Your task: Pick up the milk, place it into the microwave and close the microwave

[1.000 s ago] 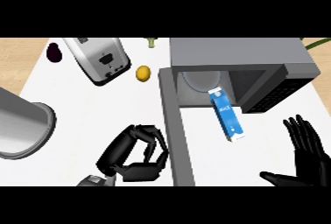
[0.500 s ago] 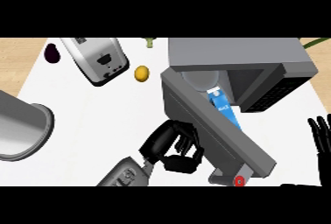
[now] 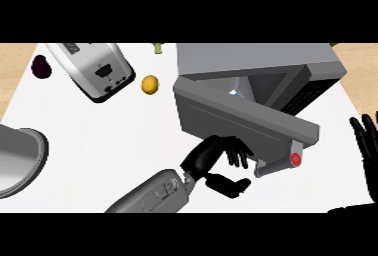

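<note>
The grey microwave (image 3: 258,62) stands at the upper right of the counter. Its door (image 3: 244,120) is swung most of the way across the opening. Only a small blue and white bit of the milk carton (image 3: 236,93) shows inside, through the narrow gap left. My left hand (image 3: 214,160) is below the door, its fingers bent and touching the door's outer face near the handle (image 3: 284,160). My right hand (image 3: 365,145) rests open at the right edge, fingers up, apart from the microwave.
A silver toaster (image 3: 96,70) lies at the upper left, with a dark purple item (image 3: 41,67) beside it and a yellow lemon (image 3: 150,84) to its right. A large metal pot (image 3: 18,160) sits at the left edge. A green item (image 3: 158,48) shows at the top.
The door has swung from wide open to nearly across the opening, pushed by my left hand moving right and up. The milk carton is now mostly hidden. My right hand drifted right.
</note>
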